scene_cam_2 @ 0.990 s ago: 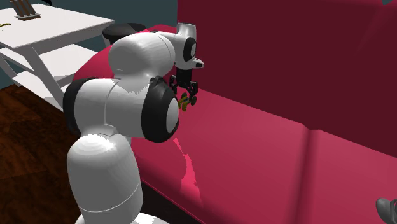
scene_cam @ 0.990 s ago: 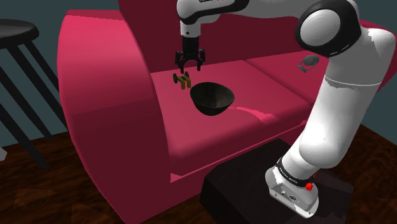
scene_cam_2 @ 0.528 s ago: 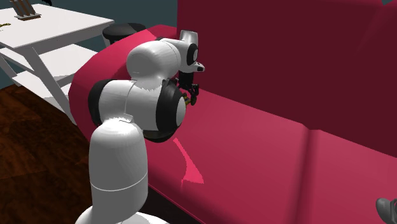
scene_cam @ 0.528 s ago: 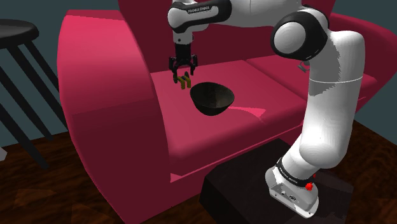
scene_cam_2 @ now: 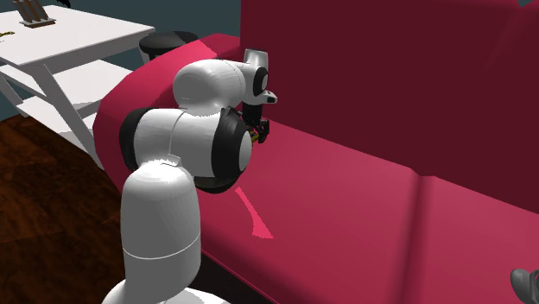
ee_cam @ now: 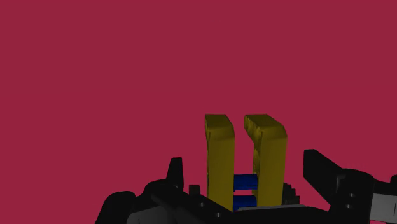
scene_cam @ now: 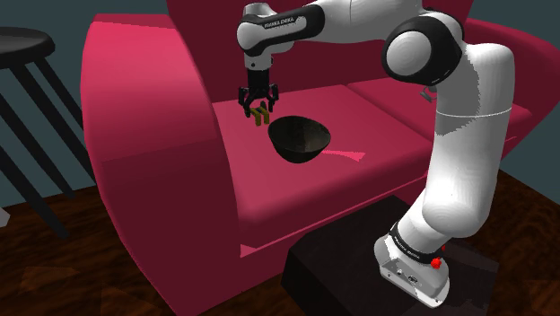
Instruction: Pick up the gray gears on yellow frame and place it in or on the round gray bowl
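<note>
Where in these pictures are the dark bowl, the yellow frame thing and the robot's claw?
Bowl [scene_cam: 300, 140]: shoulder view, on its dark body.
Yellow frame [ee_cam: 219, 153]: wrist view, on one of its two yellow bars.
Claw [scene_cam: 258, 109]: shoulder view, midway between its fingertips.

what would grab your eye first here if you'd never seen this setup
The big crimson sofa dominates, with the white arm reaching across its seat. The black gripper hangs open astride a small yellow frame, close to a dark round bowl that sits on the same seat.
</note>
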